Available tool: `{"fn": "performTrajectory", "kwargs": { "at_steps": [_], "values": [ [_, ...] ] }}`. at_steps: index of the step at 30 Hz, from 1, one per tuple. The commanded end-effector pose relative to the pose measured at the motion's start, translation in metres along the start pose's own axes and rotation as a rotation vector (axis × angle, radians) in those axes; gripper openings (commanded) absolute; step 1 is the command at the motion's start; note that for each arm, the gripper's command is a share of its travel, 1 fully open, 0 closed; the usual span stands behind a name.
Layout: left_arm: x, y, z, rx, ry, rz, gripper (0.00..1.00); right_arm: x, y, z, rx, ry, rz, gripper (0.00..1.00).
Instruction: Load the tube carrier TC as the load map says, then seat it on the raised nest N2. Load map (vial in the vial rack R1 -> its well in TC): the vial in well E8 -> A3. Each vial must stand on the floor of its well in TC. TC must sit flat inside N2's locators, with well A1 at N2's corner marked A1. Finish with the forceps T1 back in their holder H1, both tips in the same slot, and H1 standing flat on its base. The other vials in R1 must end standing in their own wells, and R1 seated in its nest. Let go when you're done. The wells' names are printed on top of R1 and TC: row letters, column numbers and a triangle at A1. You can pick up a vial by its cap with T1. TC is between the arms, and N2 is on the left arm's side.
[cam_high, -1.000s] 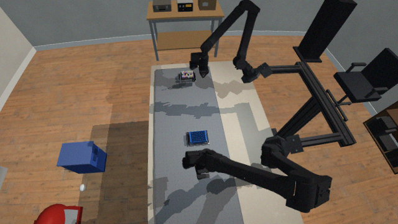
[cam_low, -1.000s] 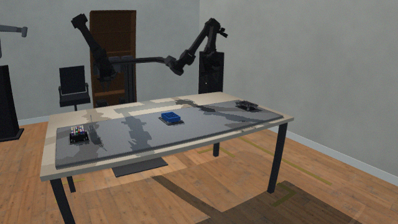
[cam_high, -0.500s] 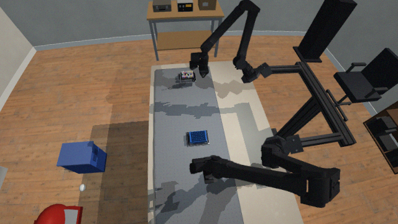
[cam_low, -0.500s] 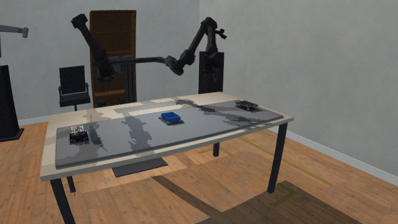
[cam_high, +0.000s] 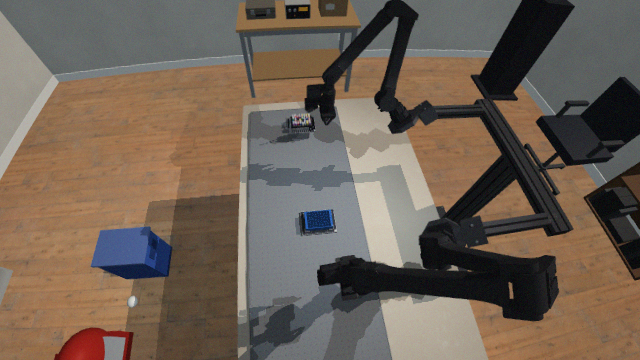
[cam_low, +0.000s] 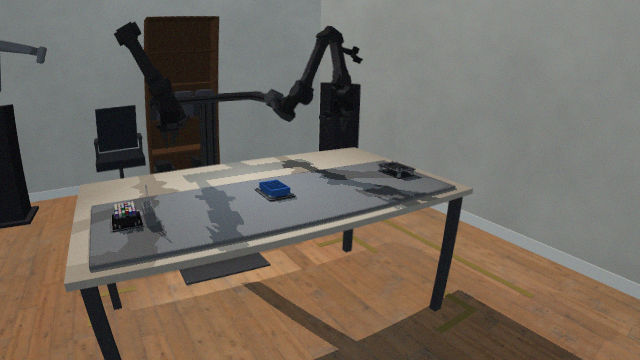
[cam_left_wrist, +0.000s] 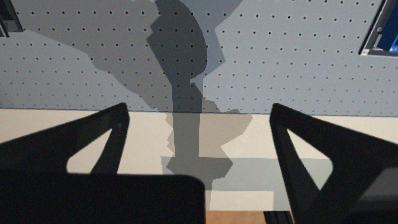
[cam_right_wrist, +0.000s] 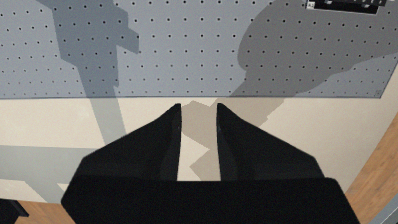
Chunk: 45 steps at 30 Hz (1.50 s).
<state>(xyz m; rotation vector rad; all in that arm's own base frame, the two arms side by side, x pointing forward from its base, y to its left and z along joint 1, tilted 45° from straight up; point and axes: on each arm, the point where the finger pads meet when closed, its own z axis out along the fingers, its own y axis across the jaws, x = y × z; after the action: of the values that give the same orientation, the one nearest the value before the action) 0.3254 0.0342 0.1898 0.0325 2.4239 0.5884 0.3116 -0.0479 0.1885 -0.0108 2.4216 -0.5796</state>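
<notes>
The tube carrier TC (cam_high: 319, 220) (cam_low: 274, 188) (cam_left_wrist: 393, 34) is blue and sits in a dark nest mid-table. The vial rack R1 (cam_high: 301, 121) (cam_low: 126, 220), black with several coloured caps, stands at the right arm's end. The dark raised nest N2 (cam_low: 396, 169) (cam_left_wrist: 9, 19) is empty at the left arm's end. My left gripper (cam_left_wrist: 199, 111) is wide open and empty, high above the table between N2 and TC. My right gripper (cam_right_wrist: 199, 112) (cam_low: 170, 138) is partly open and empty, above the table near R1. The forceps T1 and holder H1 are too small to make out; vial wells are unreadable.
A grey perforated mat (cam_high: 295, 197) (cam_low: 325, 200) lies on the pale table (cam_high: 372, 185). A thin upright shape (cam_low: 146, 192) shows beside R1. Arm shadows cross the mat. The arms' dark mounting frame (cam_high: 520, 165) stands behind the table.
</notes>
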Motion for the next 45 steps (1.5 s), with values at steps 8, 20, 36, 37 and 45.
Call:
{"fn": "performTrajectory", "kwargs": {
  "at_steps": [8,20,36,37,45],
  "values": [
    [0.003,0.004,-0.006,0.001,-0.012,0.010,1.00,-0.008,-0.003,-0.005,0.000,-0.012,0.007,0.24],
    [0.003,0.004,-0.006,0.001,-0.012,0.010,1.00,-0.037,-0.022,0.002,0.008,-0.025,0.017,0.24],
    [0.003,0.004,-0.006,0.001,-0.012,0.010,1.00,-0.084,-0.058,0.018,0.012,-0.025,0.014,0.24],
    [0.003,0.004,-0.006,0.001,-0.012,0.010,1.00,-0.084,-0.058,0.018,0.012,-0.025,0.014,0.24],
    [0.003,0.004,-0.006,0.001,-0.012,0.010,1.00,-0.106,-0.074,0.026,0.013,-0.025,0.013,0.24]
  ]
}}
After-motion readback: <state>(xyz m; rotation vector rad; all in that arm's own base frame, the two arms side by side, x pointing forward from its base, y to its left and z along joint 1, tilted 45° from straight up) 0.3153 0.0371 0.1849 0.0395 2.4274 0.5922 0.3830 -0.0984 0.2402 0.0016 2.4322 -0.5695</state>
